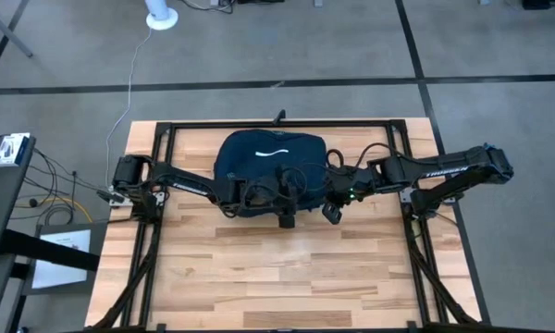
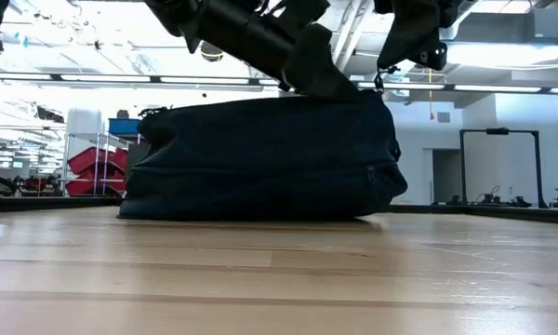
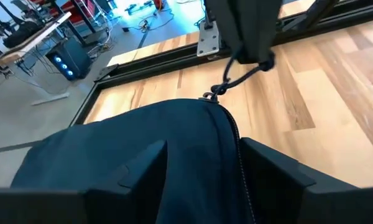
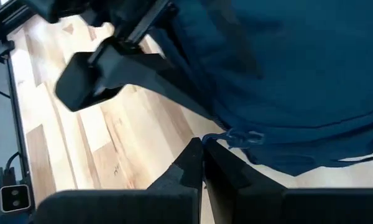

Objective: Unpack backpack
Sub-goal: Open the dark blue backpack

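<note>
The dark navy backpack [image 1: 264, 162] lies on its side at the table's far middle, its white stripe facing up; its underside rests on the wood [image 2: 251, 163]. My left gripper [image 3: 202, 155] reaches in from the table's left onto the backpack's near right top [image 1: 282, 199] and is part open around its edge. My right gripper [image 4: 203, 155] comes from the table's right to the backpack's right end [image 1: 329, 207] and is shut on the zipper's cord pull. The zipper slider [image 4: 242, 137] sits just beyond the fingertips. My left gripper holds its two fingers apart astride the backpack's edge, beside the zipper line [image 3: 236, 143], slanting down from above. The fabric is not drawn up under the fingers [image 2: 321, 84] while the backpack's base stays on the table. My right gripper pinches the zipper's cord pull [image 4: 206, 140] between its fingertips. In the left wrist view the cord [image 3: 239, 70] hangs from the fingers down to the slider [image 3: 208, 96] at the backpack's right end. The fingers point down at a slant from the table's right.
Bare wood [image 1: 277, 277] stretches across the near half of the table. A black metal frame [image 1: 162, 129] runs along the far and side edges. Both arms cross low over the backpack's near side, close to each other.
</note>
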You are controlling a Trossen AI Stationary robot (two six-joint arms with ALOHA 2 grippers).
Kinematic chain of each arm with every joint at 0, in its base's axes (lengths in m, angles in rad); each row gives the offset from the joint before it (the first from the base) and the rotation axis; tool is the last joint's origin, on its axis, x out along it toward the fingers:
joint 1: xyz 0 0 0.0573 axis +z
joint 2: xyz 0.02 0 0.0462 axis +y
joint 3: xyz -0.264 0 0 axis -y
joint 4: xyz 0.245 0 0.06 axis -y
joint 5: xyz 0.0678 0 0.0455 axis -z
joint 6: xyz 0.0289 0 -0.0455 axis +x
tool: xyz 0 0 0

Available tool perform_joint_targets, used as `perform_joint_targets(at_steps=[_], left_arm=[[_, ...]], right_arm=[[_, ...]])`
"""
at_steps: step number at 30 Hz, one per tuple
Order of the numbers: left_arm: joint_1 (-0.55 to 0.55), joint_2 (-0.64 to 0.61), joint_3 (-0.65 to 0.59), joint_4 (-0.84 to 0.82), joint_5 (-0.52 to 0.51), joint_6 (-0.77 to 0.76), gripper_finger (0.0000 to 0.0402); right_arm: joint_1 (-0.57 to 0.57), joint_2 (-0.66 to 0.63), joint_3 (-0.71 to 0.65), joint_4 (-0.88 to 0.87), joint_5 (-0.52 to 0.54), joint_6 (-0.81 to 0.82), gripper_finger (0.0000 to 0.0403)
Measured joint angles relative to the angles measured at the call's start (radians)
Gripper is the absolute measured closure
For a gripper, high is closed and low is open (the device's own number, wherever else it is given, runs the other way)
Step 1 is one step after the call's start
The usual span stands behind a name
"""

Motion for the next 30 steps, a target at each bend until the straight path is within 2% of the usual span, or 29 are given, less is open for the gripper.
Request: perform_joint_targets(at_steps=[6, 12, 16, 19, 20, 30], left_arm=[[0.007, 0.0, 0.002, -0.002, 0.001, 0.034, 0.0212], [0.019, -0.001, 0.002, -0.008, 0.002, 0.023, 0.0224], [0.02, -0.002, 0.003, -0.04, 0.007, -0.011, 0.0302], [0.021, -0.002, 0.003, -0.062, 0.056, -0.013, 0.0376], [0.02, -0.002, 0.003, -0.068, 0.074, -0.015, 0.0387], [-0.021, -0.035, 0.003, -0.216, 0.098, 0.031, 0.04]], right_arm=[[0.032, 0.0, 0.0, 0.072, 0.001, -0.001, 0.0403], [0.051, 0.0, 0.0, 0.06, 0.003, 0.0, 0.0403], [0.052, 0.0, 0.0, 0.059, 0.002, 0.0, 0.0403], [0.052, 0.0, 0.0, 0.056, 0.001, -0.001, 0.0403], [0.052, 0.0, 0.0, 0.05, 0.0, 0.0, 0.0403], [0.004, 0.0, 0.0, -0.081, 0.018, 0.044, 0.0403]])
